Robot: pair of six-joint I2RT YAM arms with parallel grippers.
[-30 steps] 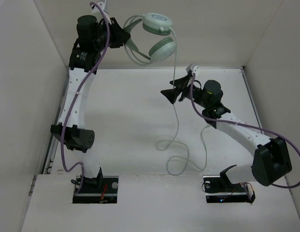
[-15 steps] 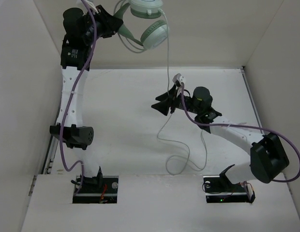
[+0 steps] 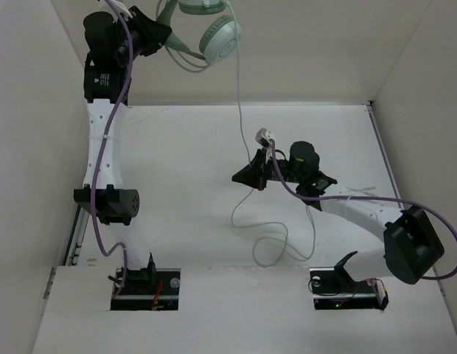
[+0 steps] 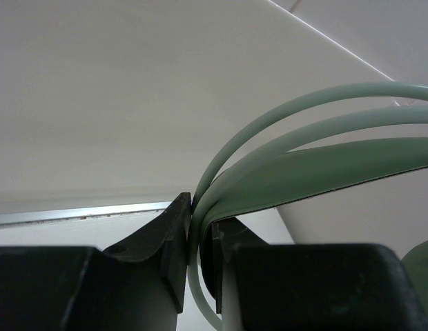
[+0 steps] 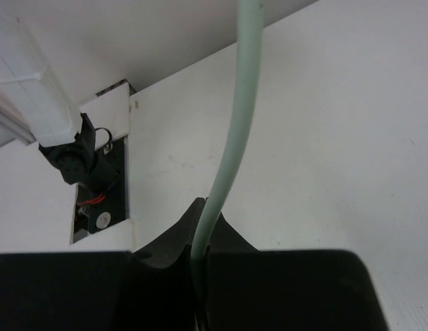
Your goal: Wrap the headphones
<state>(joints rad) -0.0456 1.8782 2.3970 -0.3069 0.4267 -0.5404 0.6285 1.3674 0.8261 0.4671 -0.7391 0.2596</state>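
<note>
- We hold the headphones (image 3: 217, 40) high over the far edge of the worktop (image 3: 177, 147). The cable (image 3: 239, 96) runs down in a nearly straight line to the right end effector (image 3: 247, 177). If the two arms draw further apart, we judge that the thin cable could strain where it leaves the ear cup, or slip out of the pinch.
- Past that pinch, the rest of the cable lies in loose loops on the worktop (in front of the right arm's base). We think those loops could tangle or catch on the arm once winding starts.
- The left end effector (image 3: 158, 35) grips only the thin headband (image 4: 304, 162). A swing of the hanging ear cups could twist the band between the fingers and shift the whole headset, in our judgement.
- Left end effector: pressed together on the headband. In the wrist view we see the pale green bands squeezed between the two dark fingers.
- Right end effector: pressed together on the cable. In its wrist view the cable disappears into the narrow slit between the fingers and rises up out of the picture.
</note>
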